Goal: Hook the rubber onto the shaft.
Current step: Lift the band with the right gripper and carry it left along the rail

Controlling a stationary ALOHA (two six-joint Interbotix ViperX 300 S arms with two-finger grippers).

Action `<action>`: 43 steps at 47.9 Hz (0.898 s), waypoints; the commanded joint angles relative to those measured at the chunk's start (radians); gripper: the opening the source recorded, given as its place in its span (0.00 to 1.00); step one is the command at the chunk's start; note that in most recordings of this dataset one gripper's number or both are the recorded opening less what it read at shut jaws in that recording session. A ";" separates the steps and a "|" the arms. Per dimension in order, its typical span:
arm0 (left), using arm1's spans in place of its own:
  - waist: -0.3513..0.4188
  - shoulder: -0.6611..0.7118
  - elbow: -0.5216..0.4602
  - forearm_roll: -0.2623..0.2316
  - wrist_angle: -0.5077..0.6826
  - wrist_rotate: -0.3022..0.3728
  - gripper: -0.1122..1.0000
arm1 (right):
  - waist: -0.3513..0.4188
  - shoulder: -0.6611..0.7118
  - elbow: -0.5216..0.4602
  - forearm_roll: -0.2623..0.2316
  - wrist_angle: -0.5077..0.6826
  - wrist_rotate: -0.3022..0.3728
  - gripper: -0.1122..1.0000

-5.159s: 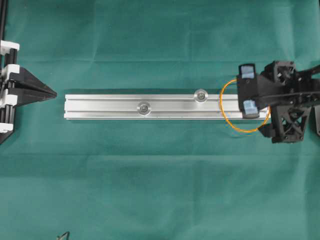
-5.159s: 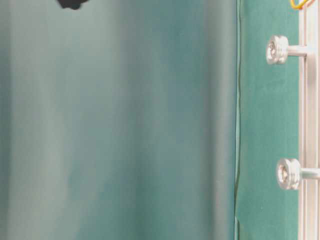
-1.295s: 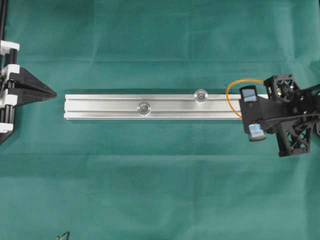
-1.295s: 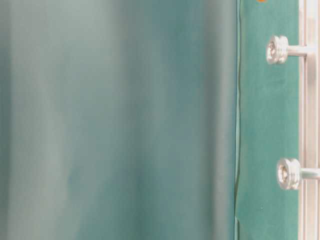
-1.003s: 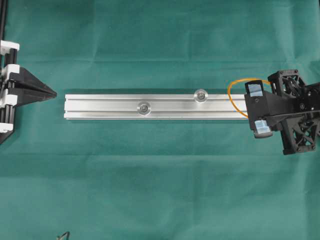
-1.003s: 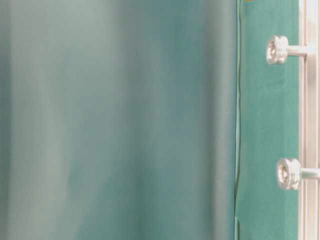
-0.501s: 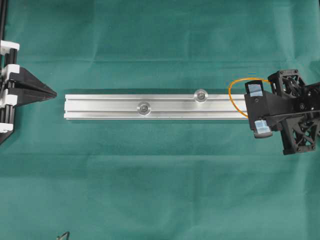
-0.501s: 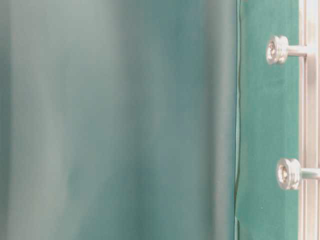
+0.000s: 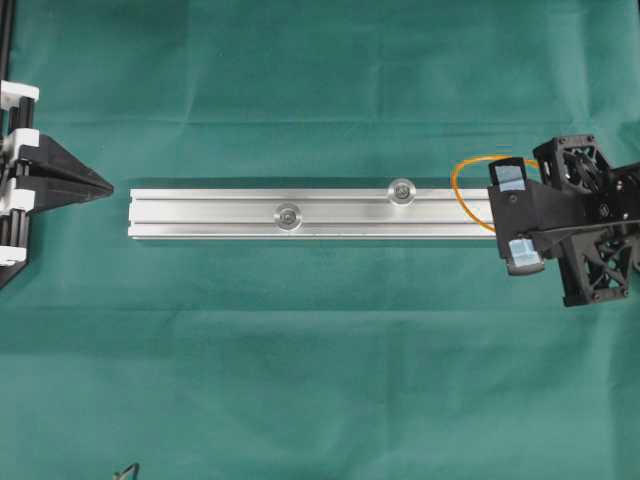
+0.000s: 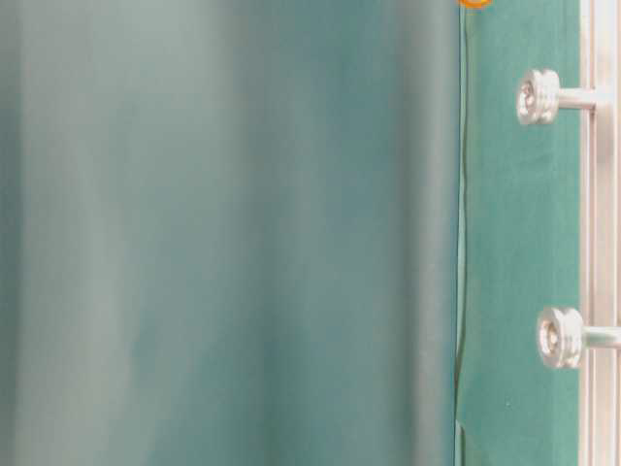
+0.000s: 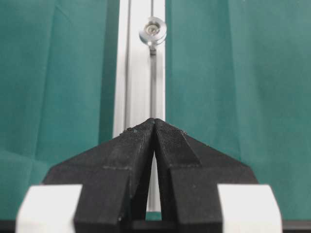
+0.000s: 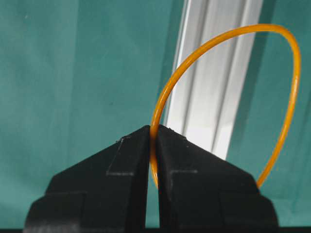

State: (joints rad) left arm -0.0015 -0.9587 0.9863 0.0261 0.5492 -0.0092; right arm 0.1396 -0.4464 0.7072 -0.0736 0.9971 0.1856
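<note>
Rubber (image 12: 167,94) pinched in the right gripper (image 12: 152,130); left gripper (image 11: 154,121) closed, seemingly empty; no legible writing.

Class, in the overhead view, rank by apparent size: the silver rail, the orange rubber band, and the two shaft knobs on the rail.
1. Silver rail
2. Orange rubber band
3. Two shaft knobs: they look alike, so unranked.

Thin orange rubber band (image 12: 171,92), open loop pinched in my right hand (image 12: 152,130), arching over the rail's (image 9: 300,215) end; shafts (image 9: 401,190) bare.
</note>
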 commanded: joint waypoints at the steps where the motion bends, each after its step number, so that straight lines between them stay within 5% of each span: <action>1: -0.002 0.008 -0.031 0.003 -0.005 0.002 0.10 | -0.003 0.011 -0.041 -0.014 0.000 0.002 0.16; 43: -0.002 0.008 -0.031 0.003 -0.005 0.002 0.10 | -0.009 0.288 -0.313 -0.041 -0.006 -0.011 0.16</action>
State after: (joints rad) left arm -0.0015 -0.9587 0.9863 0.0261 0.5476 -0.0092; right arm 0.1319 -0.1580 0.4341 -0.1089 0.9956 0.1749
